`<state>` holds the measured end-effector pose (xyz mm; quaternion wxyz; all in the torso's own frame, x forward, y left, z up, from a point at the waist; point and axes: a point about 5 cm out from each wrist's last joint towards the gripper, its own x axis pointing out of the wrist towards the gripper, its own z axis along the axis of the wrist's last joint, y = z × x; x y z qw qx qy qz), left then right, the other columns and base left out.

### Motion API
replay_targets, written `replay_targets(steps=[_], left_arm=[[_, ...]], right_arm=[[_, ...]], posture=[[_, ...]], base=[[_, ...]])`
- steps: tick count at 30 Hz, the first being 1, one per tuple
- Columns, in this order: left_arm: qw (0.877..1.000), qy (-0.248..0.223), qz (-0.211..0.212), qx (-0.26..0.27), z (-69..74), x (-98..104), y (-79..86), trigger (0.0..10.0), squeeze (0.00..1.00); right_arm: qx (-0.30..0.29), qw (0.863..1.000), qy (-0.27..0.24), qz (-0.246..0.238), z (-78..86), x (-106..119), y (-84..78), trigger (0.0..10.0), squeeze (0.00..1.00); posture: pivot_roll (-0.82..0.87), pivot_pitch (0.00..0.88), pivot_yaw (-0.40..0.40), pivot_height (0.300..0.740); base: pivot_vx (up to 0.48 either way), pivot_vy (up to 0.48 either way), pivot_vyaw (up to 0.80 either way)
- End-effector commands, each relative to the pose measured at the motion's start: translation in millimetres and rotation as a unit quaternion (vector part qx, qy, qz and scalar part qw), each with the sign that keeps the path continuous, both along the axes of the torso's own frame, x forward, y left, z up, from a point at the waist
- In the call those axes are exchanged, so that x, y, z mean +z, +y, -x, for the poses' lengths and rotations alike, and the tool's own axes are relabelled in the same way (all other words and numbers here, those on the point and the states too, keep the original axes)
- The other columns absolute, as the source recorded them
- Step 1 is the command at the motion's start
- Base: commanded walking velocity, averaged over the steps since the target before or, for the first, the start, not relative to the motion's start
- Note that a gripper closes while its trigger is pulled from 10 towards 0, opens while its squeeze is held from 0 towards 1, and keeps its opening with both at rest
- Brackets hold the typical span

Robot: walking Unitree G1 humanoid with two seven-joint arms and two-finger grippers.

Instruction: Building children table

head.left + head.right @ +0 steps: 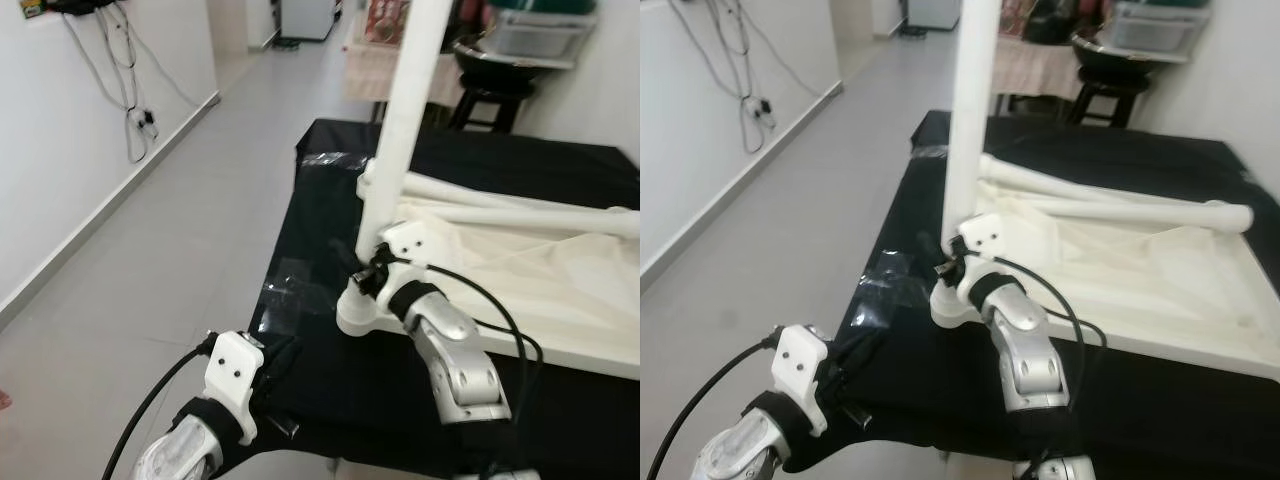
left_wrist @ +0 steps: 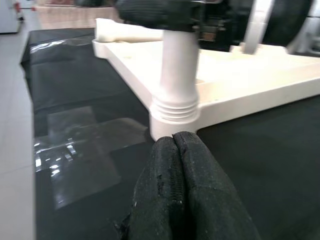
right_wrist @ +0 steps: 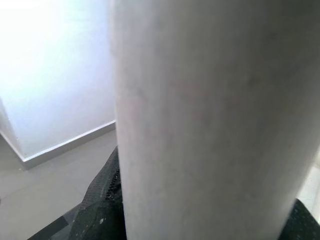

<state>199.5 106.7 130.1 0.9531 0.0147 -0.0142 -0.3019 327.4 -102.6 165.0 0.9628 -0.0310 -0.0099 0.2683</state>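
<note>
Gripping the upright white table leg [image 1: 400, 130] near its base, the right pincer [image 1: 368, 268] holds it at the corner of the upturned tabletop [image 1: 520, 290] on the black surface [image 1: 330, 380] — the left pincer [image 2: 175, 165], fingers pressed together, rests just beside that corner.

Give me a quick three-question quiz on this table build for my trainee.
1. True or false: the right gripper grips the upright white leg.
2. Which gripper's fingers are pressed shut on nothing?
3. The upturned white tabletop lies on: A) the floor B) a black cloth C) a stool.

Key: 1 true. 2 the left gripper. 3 B.
</note>
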Motion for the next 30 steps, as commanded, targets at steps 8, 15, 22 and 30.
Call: replay_targets(steps=[8, 15, 22, 30], left_arm=[[1.0, 0.009, -0.001, 0.002, -0.8, -4.3, -0.9, 10.0, 0.0], [1.0, 0.01, 0.0, -0.004, -2.0, -4.4, -2.6, 10.0, 0.0], [1.0, 0.01, 0.0, -0.002, -2.6, -5.6, -3.3, 10.0, 0.0], [1.0, 0.011, 0.0, -0.002, -1.5, -6.2, -4.4, 10.0, 0.0]], right_arm=[[0.112, 0.993, 0.04, 0.008, -4.3, 3.6, 2.1, 10.0, 1.0], [0.237, 0.97, -0.001, 0.046, -17.2, 29.2, -12.8, 10.0, 0.0], [0.301, 0.952, 0.027, 0.055, -39.0, 38.4, -22.5, 10.0, 0.0], [0.281, 0.958, 0.046, 0.043, -49.5, 35.0, -31.6, 0.0, 0.0]], posture=[[0.03, 0.067, -0.065, 0.74], [0.04, 0.06, -0.071, 0.74], [0.06, 0.048, -0.078, 0.74], [0.07, 0.051, -0.084, 0.74]], base=[[0.0, 0.0, 0.0], [0.0, 0.0, 0.0], [0.0, 0.0, 0.0], [0.0, 0.0, 0.0]])
